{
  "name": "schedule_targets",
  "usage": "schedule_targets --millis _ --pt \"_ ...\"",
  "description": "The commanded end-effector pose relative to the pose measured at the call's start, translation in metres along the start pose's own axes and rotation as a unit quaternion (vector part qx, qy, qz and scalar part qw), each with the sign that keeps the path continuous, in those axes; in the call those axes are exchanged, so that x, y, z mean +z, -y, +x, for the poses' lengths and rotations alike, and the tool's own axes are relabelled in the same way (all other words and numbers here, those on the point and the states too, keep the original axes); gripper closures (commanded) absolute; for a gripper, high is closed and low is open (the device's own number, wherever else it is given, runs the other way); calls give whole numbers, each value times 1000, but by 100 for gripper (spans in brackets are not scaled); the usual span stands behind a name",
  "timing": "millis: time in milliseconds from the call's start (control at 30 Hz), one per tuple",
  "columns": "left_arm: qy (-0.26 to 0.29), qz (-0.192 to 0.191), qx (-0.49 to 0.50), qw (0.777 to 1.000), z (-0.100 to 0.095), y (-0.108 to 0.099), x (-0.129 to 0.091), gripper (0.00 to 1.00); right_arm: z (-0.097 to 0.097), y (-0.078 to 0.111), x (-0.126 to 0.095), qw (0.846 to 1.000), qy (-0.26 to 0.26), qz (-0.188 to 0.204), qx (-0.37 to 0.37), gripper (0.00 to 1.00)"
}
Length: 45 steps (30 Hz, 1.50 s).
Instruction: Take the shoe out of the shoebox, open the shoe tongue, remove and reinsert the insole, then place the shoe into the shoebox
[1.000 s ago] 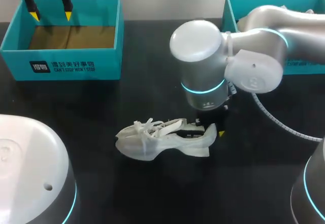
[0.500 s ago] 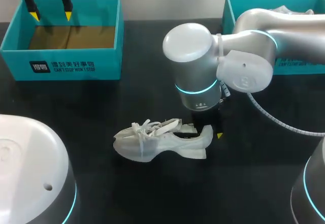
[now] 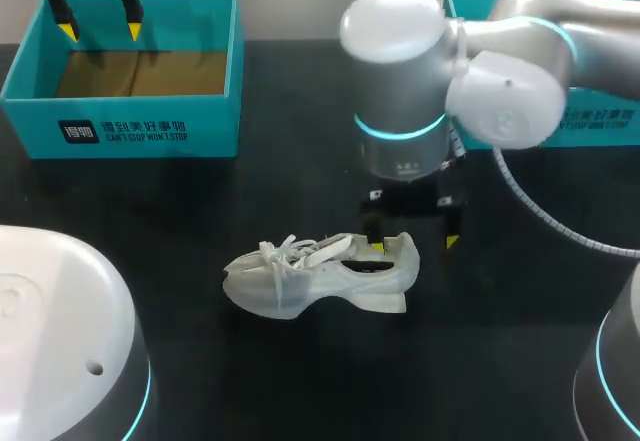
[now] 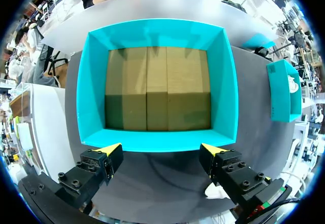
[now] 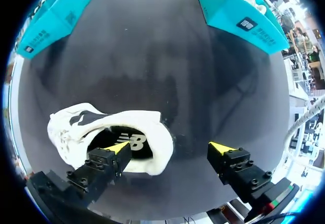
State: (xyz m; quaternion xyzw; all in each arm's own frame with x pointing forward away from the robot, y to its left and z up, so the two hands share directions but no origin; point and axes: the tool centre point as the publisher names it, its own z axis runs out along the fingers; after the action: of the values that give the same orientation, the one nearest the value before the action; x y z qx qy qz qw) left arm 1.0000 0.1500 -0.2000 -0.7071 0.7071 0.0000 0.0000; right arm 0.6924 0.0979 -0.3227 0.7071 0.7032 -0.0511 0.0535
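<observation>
1. Head view, item: shoe (image 3: 320, 276). White low trainer with white laces, toe toward the bench's left edge and heel toward its right edge. It sits about midway across the bench (image 3: 300, 391), nearer the front edge than the back.
2. Right wrist view, same shoe (image 5: 101, 127): the upper is pale and soft-looking, with a dark patch on its side. The opening faces the camera and is dark within.
3. Right gripper (image 3: 415, 245), (image 5: 170, 148): fingers spread wide, grasping nothing. One yellow tip is at the shoe's opening and the other is outside, past the heel, so the heel collar lies between them. Whether either tip touches the shoe cannot be told.
4. Left gripper (image 3: 100, 31), (image 4: 161, 149): fingers parted, released, over the front part of the shoebox (image 3: 120, 71) near the bench's back left corner.
5. Shoebox, left wrist view (image 4: 157, 31): teal walls with a brown cardboard floor showing.
6. Second teal box (image 3: 600, 111): at the back right corner, partly hidden by the right arm (image 3: 400, 81). It holds something white that cannot be identified.
7. Open room: bare black surface lies between the shoe and the shoebox, and between the shoe and the front edge.
8. Edges occupied: the left arm's base (image 3: 50, 331) fills the front left corner, and the right arm's base (image 3: 615, 381) fills the front right. A cable (image 3: 540, 226) hangs to the right of the shoe's heel.
</observation>
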Motion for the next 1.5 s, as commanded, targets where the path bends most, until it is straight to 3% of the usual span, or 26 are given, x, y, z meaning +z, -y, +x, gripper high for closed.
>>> schedule_targets --millis 33,367,467,867,1100,1300,1400,1500 --pt "0 0 0 1000 0 0 0 0 -40 10 -33 998 -64 -14 -16 0" --pt "0 0 0 1000 0 0 0 0 -71 15 -62 987 -124 -30 -94 0" --pt "0 0 0 1000 0 0 0 0 -79 21 -69 962 -168 -45 -212 0" --pt "0 0 0 1000 0 0 0 0 -80 17 -68 958 -178 -45 -219 0" --pt "0 0 0 1000 0 0 0 0 -91 -4 -64 931 -200 -145 -268 0" --pt "0 0 0 1000 0 0 0 0 -103 -9 -61 889 -247 -228 -311 0" --pt "0 0 0 1000 0 0 0 0 -112 -12 -47 885 -256 -206 -330 0" --pt "0 0 0 1000 0 0 0 0 -112 -12 -47 885 -256 -206 -330 0"
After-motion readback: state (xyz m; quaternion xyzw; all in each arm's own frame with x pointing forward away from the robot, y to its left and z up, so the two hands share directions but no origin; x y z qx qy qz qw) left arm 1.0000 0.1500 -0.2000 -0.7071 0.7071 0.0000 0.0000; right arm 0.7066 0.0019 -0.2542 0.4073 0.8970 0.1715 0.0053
